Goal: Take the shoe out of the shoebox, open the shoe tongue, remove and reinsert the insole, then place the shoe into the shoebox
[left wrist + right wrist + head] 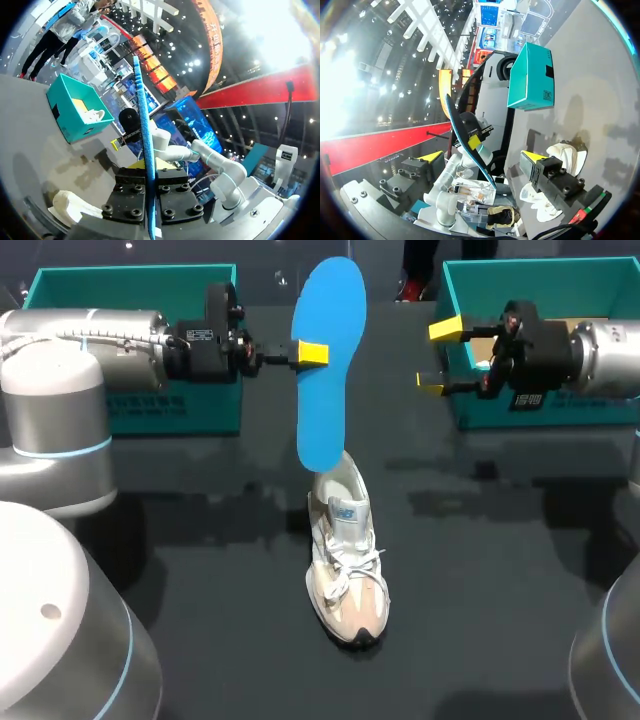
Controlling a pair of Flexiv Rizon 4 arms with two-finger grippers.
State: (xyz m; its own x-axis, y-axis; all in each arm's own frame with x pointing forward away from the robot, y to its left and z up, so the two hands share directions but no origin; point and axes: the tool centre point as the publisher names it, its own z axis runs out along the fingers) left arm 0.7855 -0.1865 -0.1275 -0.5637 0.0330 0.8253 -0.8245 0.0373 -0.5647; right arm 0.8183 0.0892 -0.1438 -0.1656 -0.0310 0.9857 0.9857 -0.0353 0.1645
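A blue insole (pixel 325 390) hangs upright above the table, pinched at its left edge by my left gripper (pixel 312 352), which is shut on it. In the left wrist view the insole (pixel 143 140) stands edge-on between the fingers of that gripper (pixel 150 170). A white and beige shoe (pixel 347 560) lies on the dark table just below it, toe toward the front. My right gripper (pixel 438 358) is held open to the right of the insole, apart from it and with nothing between its fingers. From the right wrist view its gripper (pixel 485 157) faces the insole (pixel 465 135) and the shoe (pixel 565 152).
A teal shoebox (pixel 545 410) with paper inside stands at the back right, behind my right gripper. A second teal box (pixel 130 405) stands at the back left, behind my left arm. The tabletop (pixel 200 570) is dark around the shoe.
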